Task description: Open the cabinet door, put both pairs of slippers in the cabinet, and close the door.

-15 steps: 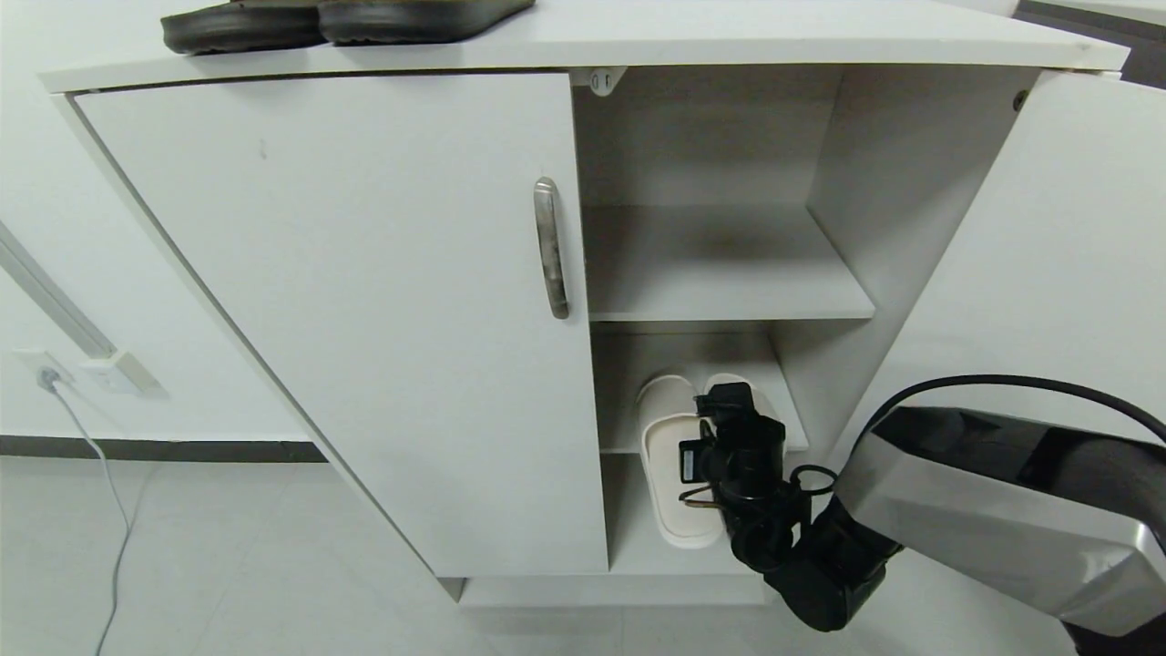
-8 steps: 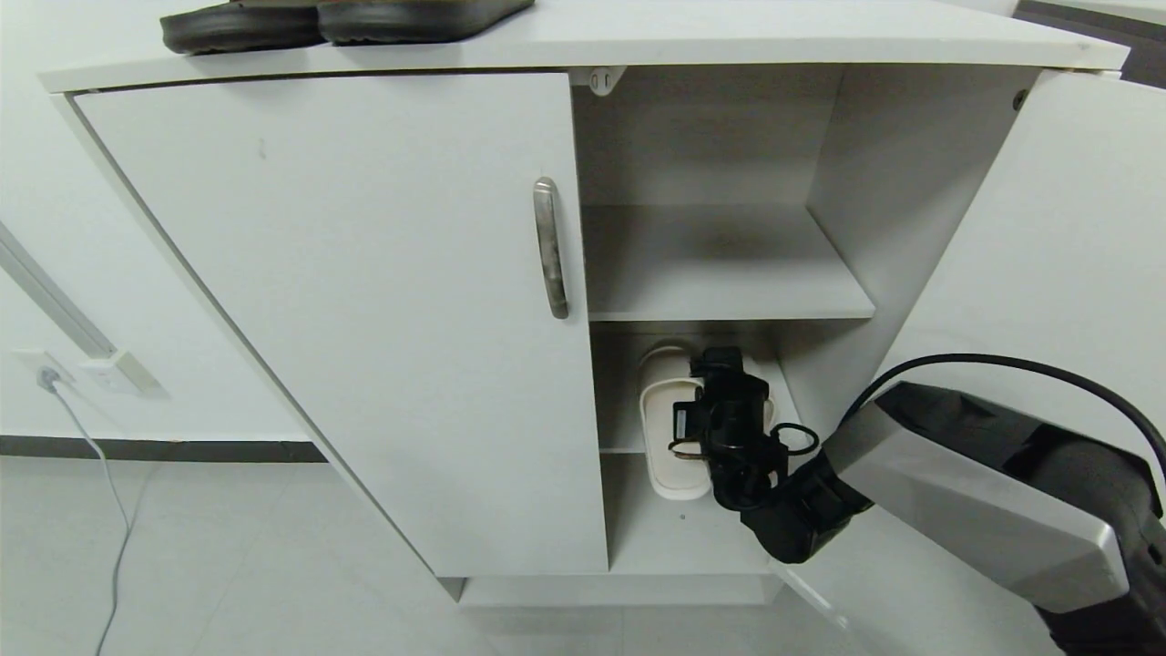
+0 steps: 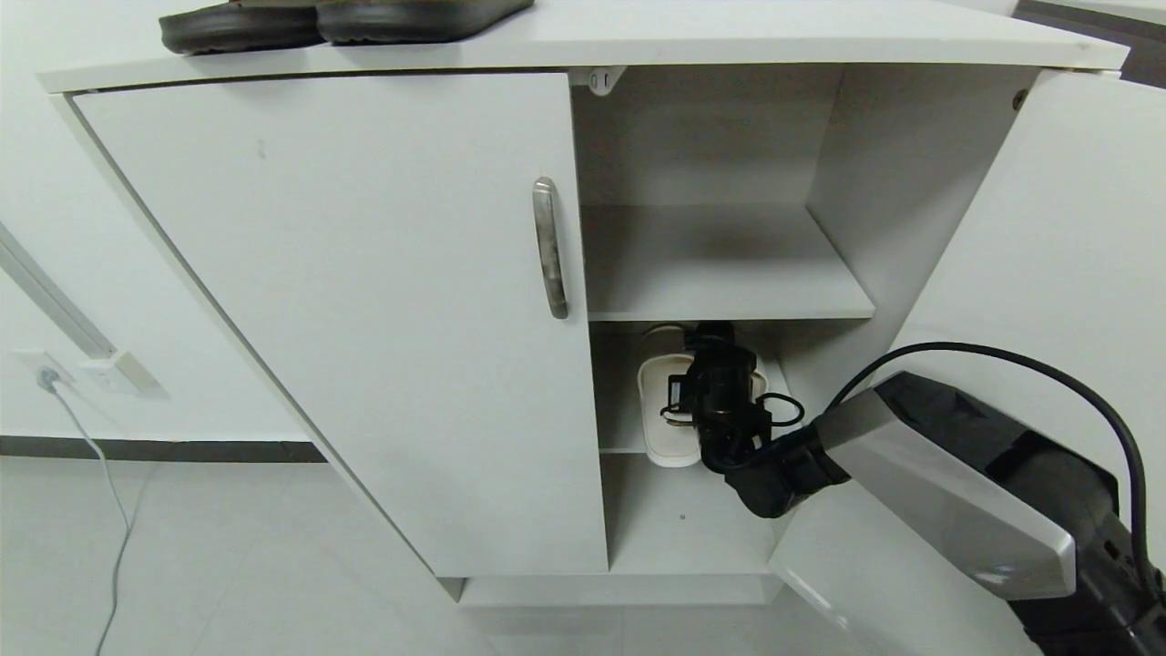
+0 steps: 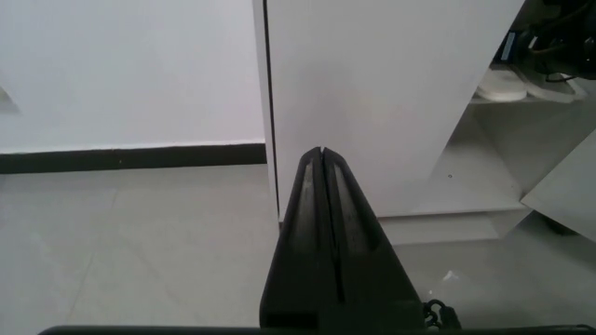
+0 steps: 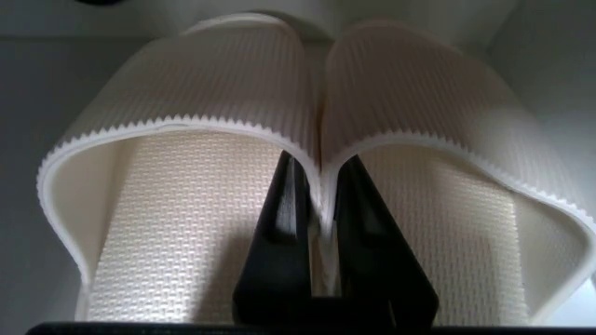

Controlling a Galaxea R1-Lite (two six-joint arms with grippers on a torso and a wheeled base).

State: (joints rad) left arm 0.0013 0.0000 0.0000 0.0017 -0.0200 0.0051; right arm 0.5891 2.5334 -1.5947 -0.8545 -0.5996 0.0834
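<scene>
A pair of white slippers (image 3: 663, 415) lies side by side on the cabinet's middle shelf, heels sticking out past its front edge. My right gripper (image 3: 716, 353) is shut on the slippers' two adjoining straps (image 5: 321, 140), pinched between its fingers (image 5: 287, 219). A pair of black slippers (image 3: 337, 18) rests on the cabinet top (image 3: 729, 41). The right door (image 3: 1048, 273) stands open; the left door (image 3: 346, 301) is closed. My left gripper (image 4: 320, 156) hangs shut and empty low over the floor, facing the closed door, with the white slippers (image 4: 507, 86) farther off.
The upper shelf (image 3: 720, 264) and bottom compartment (image 3: 674, 528) are bare. A metal handle (image 3: 549, 248) is on the left door. A wall socket with a cable (image 3: 46, 375) sits at the left, above open tiled floor (image 3: 228, 565).
My right gripper has carried the white slippers up and deeper into the cabinet, from overhanging the bottom compartment to resting on the middle shelf. The left arm has not moved.
</scene>
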